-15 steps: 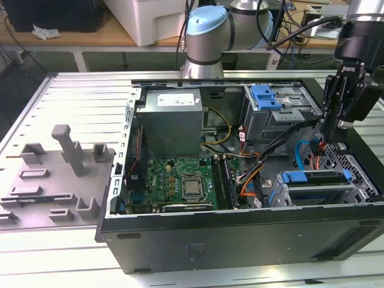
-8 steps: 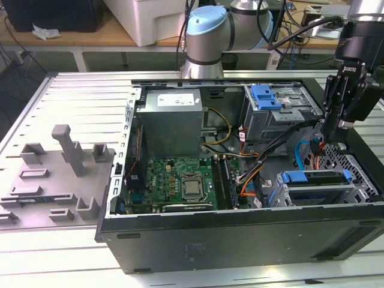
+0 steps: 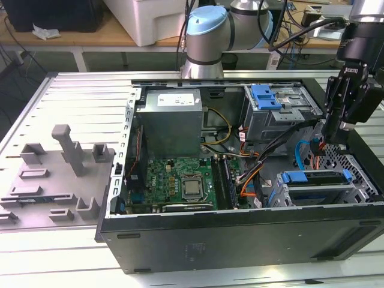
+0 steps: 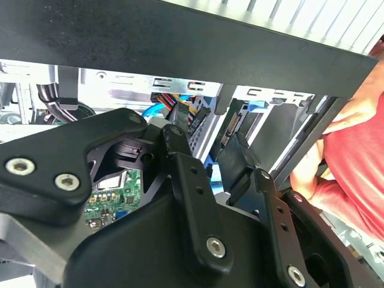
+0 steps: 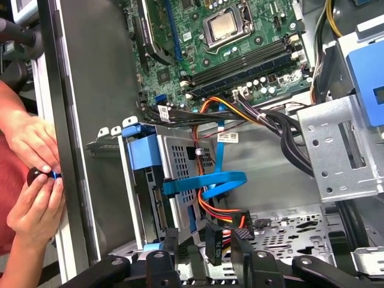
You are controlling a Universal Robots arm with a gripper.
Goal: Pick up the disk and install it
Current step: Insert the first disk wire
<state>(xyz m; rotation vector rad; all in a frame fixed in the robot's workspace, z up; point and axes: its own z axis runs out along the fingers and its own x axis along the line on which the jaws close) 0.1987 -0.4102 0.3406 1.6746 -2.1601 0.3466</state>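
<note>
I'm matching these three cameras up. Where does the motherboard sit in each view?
Exterior view: motherboard on the case floor, on the exterior view's left of the drive cage.
Second wrist view: motherboard is a green patch seen past the claw.
First wrist view: motherboard with its CPU socket, beyond the drive cage.
Shared landmark: the blue data cable.

The exterior view looks down from above on the whole open computer case (image 3: 240, 240). Both wrist views sit close, looking into it, sharing the motherboard (image 5: 240, 42).
</note>
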